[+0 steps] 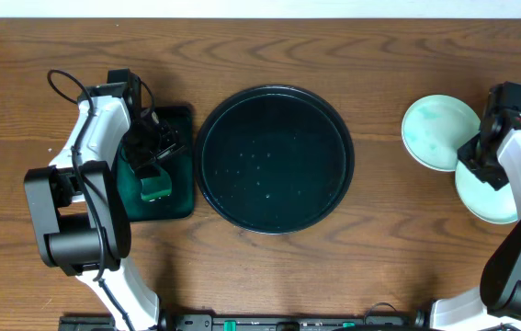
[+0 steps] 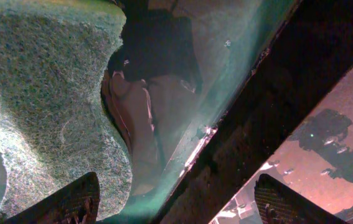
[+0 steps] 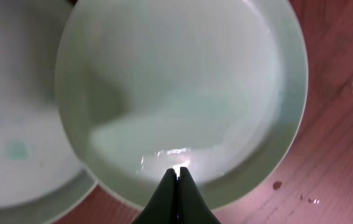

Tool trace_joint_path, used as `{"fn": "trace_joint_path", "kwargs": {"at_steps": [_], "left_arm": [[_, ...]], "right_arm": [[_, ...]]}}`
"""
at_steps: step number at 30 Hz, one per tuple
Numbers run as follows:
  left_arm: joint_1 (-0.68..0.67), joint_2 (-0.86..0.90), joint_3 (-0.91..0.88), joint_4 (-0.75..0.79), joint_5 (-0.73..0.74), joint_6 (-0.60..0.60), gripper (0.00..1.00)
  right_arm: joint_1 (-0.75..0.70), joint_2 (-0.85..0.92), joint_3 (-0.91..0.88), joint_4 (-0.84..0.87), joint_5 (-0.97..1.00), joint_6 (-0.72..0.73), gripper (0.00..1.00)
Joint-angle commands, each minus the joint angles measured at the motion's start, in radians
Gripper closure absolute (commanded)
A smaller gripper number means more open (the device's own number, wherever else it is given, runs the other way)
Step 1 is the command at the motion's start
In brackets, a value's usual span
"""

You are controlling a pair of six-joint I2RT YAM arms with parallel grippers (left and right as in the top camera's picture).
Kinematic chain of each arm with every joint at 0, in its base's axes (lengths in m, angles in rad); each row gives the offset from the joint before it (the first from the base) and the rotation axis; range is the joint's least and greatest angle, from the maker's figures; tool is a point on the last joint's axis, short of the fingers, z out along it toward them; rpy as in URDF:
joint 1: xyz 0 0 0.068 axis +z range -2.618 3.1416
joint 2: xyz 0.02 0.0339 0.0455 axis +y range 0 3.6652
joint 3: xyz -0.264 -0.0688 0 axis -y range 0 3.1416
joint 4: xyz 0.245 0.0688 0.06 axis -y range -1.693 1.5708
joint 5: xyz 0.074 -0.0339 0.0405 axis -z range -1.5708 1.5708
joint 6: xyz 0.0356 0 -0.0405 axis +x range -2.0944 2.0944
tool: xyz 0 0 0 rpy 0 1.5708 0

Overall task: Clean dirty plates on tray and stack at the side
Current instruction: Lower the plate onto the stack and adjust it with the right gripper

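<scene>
The round black tray [image 1: 212, 175] sits mid-table with only water drops on it. Two pale-aqua plates lie on the wood at the right: one with faint teal smears [image 1: 436, 129], one nearer [image 1: 481, 204] partly under my right arm. A third plate does not show. My right gripper [image 1: 482, 167] is shut with nothing between its fingers. In the right wrist view its tips [image 3: 177, 171] hang over the near rim of the clean-looking plate [image 3: 182, 74], with the smeared plate [image 3: 14, 124] at the left. My left gripper [image 1: 152, 152] is open over the green tray.
A rectangular dark green tray [image 1: 182, 124] holds a green sponge [image 1: 156, 188] at the left. In the left wrist view the sponge [image 2: 39, 93] lies beside my open left gripper [image 2: 175, 202], and the green tray's rim [image 2: 251, 118] runs between the fingers.
</scene>
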Motion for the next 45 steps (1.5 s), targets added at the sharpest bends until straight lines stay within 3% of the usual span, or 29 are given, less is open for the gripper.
{"fn": "trace_joint_path", "kwargs": {"at_steps": [1, 11, 18, 23, 25, 28, 36, 39, 40, 41, 43, 45], "left_arm": [[0.0, -0.005, -0.002, -0.005, 0.012, -0.002, 0.2], [0.0, -0.005, -0.002, -0.005, 0.012, -0.002, 0.2], [0.0, -0.005, -0.002, -0.005, 0.012, -0.002, 0.2], [0.0, -0.005, -0.002, -0.005, 0.012, -0.002, 0.2], [0.0, -0.005, -0.002, -0.005, 0.012, -0.002, 0.2], [0.0, -0.005, -0.002, -0.005, 0.012, -0.002, 0.2], [0.0, -0.005, -0.002, -0.005, 0.012, -0.002, 0.2], [0.0, -0.005, -0.002, -0.006, 0.012, -0.002, 0.2], [0.0, -0.005, -0.002, -0.005, 0.012, -0.002, 0.2], [0.0, -0.005, -0.002, -0.005, 0.012, -0.002, 0.2], [0.0, -0.005, -0.002, -0.005, 0.013, -0.002, 0.2], [0.0, -0.005, -0.002, -0.006, 0.012, -0.002, 0.2]], "right_arm": [[-0.01, 0.021, -0.002, 0.049, -0.018, -0.06, 0.99], [-0.006, 0.181, -0.002, 0.164, -0.177, -0.08, 0.99], [0.061, 0.185, -0.002, 0.28, -0.276, -0.237, 0.92], [0.165, 0.185, -0.002, 0.33, -0.278, -0.36, 0.71], [0.196, 0.185, -0.002, 0.349, -0.274, -0.372, 0.51], [0.209, 0.185, -0.002, 0.365, -0.274, -0.371, 0.38], [0.207, 0.185, -0.002, 0.376, -0.185, -0.405, 0.26], [0.203, 0.185, -0.002, 0.376, -0.066, -0.405, 0.46], [0.197, 0.185, -0.002, 0.376, -0.057, -0.412, 0.47], [0.19, 0.185, -0.002, 0.377, -0.058, -0.416, 0.45], [0.17, 0.185, -0.002, 0.378, -0.058, -0.412, 0.27], [0.15, 0.185, -0.002, 0.387, -0.057, -0.412, 0.23]]}}
